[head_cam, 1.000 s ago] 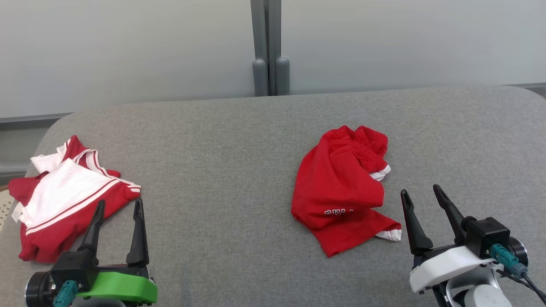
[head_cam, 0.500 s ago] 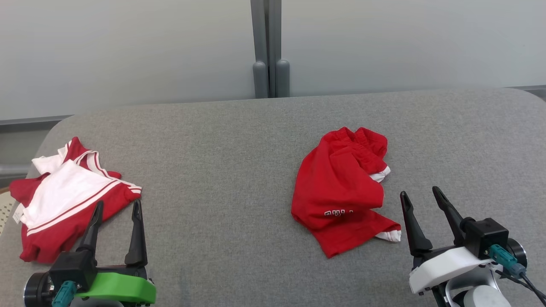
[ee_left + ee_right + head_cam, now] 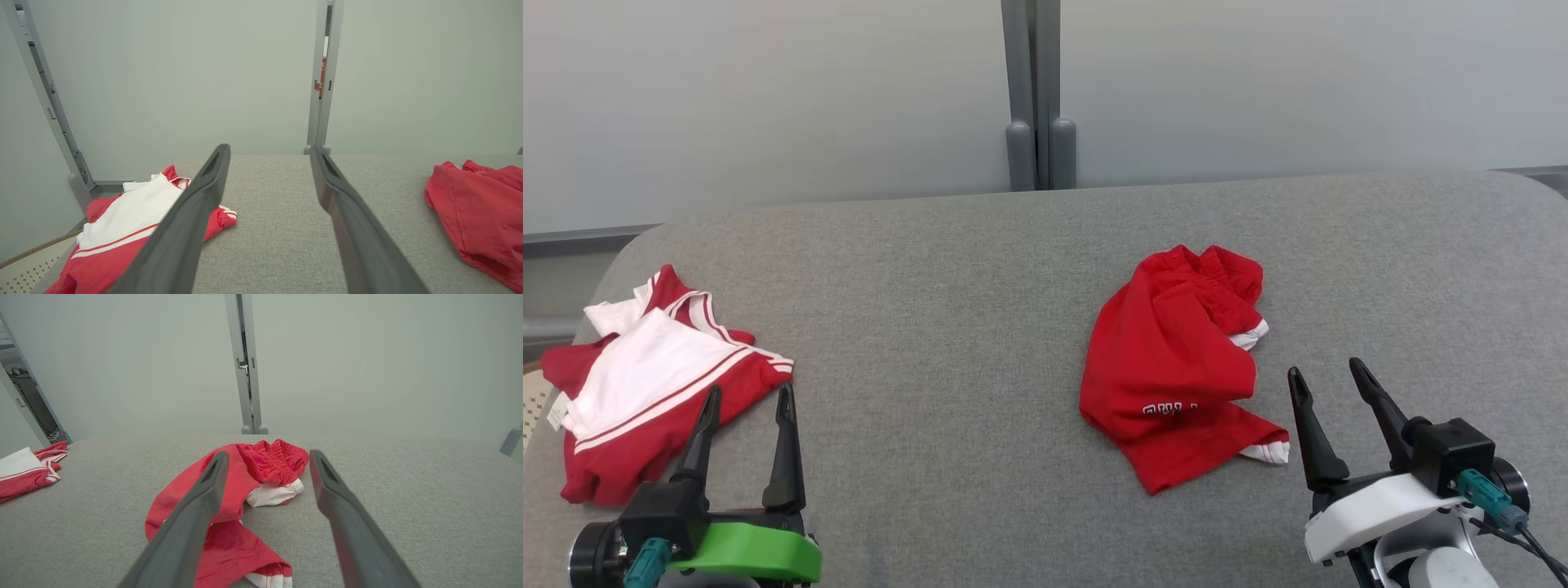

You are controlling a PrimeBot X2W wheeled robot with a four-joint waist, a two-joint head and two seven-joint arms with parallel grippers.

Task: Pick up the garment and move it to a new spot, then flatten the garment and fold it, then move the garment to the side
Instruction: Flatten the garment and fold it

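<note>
So the red garment point(image 3: 1176, 367) is lying in a crumpled heap on the grey fabric table point(image 3: 947, 310), out in front of the grey post point(image 3: 1036, 90) and a bit to its right. The elastic waistband is bunched up at the end nearer the post. White cuffs poke out on the side facing away from the post, and there's some white lettering on the fold farthest from it, too scrunched to read.

The right gripper point(image 3: 1325, 367) hovers farther out from the post than the heap and more to the right. Its claw is spread wide with nothing in it, and it's clear of the cloth. In the right wrist view one finger lines up over the heap and the other over bare table.

The left gripper point(image 3: 750, 390) is on the post's left side, about as far out from it as the right one, and it's spread and empty too. A second piece, a red and white garment point(image 3: 645, 384), sits way left of the post by the table's rounded corner. One left finger overlaps its edge in the head view, but it's above the cloth, not touching it.
</note>
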